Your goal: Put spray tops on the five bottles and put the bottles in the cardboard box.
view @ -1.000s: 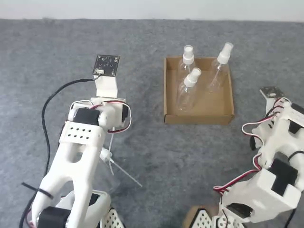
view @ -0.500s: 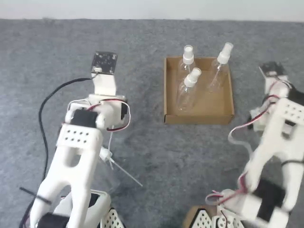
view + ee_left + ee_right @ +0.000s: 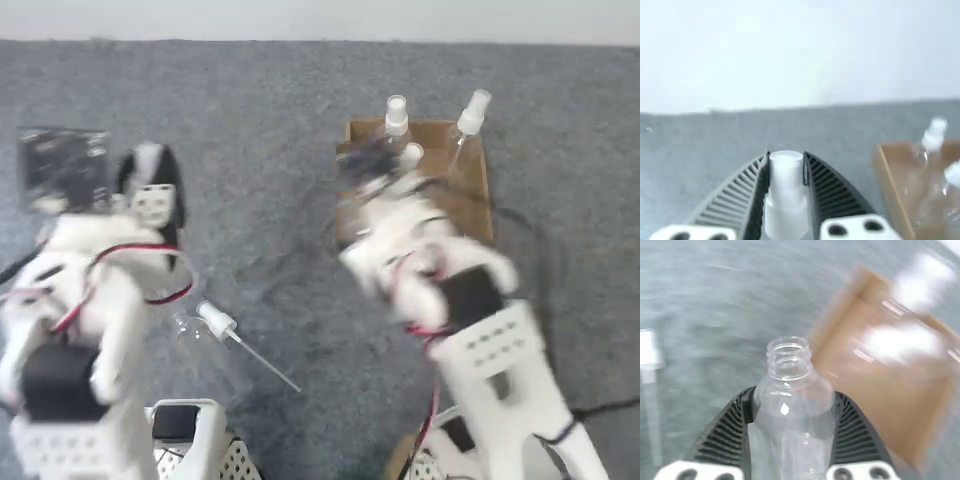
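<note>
The left tool (image 3: pixel 786 159) is clamped on an upright white plastic spray top (image 3: pixel 785 200) wedged between its ribbed jaws. The right tool (image 3: pixel 792 395) grips a clear, capless plastic bottle (image 3: pixel 789 370) by its shoulders, apparently just before the brown cardboard box (image 3: pixel 875 400) on the grey bench (image 3: pixel 700 300)

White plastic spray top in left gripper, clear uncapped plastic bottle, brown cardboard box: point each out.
white plastic spray top (image 3: pixel 785 192): left wrist view, cap body.
clear uncapped plastic bottle (image 3: pixel 790 392): right wrist view, shoulder.
brown cardboard box (image 3: pixel 468 205): high view, bare floor.
</note>
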`<move>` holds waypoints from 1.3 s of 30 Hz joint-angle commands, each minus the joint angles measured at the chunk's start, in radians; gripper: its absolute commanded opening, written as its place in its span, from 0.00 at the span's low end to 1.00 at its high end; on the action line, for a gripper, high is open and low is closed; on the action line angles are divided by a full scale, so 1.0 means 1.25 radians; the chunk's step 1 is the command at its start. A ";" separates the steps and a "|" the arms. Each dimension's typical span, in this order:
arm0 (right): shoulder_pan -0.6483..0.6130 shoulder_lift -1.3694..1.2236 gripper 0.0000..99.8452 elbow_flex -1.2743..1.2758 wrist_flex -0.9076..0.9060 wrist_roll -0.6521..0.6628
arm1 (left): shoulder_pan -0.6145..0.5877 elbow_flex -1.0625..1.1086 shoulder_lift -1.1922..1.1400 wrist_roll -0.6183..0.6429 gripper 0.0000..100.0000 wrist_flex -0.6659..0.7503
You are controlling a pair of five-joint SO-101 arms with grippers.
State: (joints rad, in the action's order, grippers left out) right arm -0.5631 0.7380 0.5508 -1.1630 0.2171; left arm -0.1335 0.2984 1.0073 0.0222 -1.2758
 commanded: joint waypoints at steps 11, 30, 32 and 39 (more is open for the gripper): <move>-0.317 0.012 0.01 0.257 0.413 -0.015 | -0.004 -0.157 0.012 0.066 0.01 -0.010; -0.320 0.229 0.01 0.466 0.555 -0.021 | 0.185 -0.046 -0.011 0.150 0.01 0.096; -0.320 0.229 0.01 0.466 0.555 -0.021 | 0.187 -0.026 -0.033 0.151 0.01 0.118; -0.317 0.230 0.01 0.470 0.555 -0.021 | 0.188 0.031 -0.053 0.168 0.01 0.157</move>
State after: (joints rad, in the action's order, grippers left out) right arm -0.9559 0.9851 1.1431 -0.4925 0.2033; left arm 0.0967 0.3368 0.9459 0.1956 -1.1101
